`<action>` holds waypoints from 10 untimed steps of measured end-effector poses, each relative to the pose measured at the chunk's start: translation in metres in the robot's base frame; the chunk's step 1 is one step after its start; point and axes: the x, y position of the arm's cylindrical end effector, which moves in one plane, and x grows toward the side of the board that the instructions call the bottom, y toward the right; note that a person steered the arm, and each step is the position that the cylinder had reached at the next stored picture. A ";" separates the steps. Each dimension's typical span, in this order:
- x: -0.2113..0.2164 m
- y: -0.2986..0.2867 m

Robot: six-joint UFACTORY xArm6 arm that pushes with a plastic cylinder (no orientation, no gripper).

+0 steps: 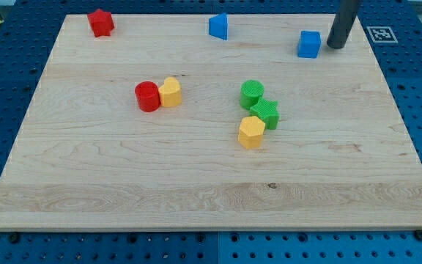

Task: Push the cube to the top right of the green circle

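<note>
The blue cube (308,44) sits near the view's top right of the wooden board. My tip (335,46) rests on the board just to the right of the cube, a small gap apart. The green circle (252,92) lies right of the board's middle, below and left of the cube. A green star (265,112) touches the circle's lower right side.
A yellow hexagon (251,132) sits just below the green star. A red cylinder (147,96) and a yellow block (171,92) touch left of centre. A red star (101,23) is at top left. A blue triangular block (219,26) is at top middle.
</note>
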 end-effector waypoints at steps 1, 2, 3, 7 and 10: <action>0.004 0.000; -0.013 -0.002; -0.047 -0.015; -0.001 -0.070; -0.029 -0.040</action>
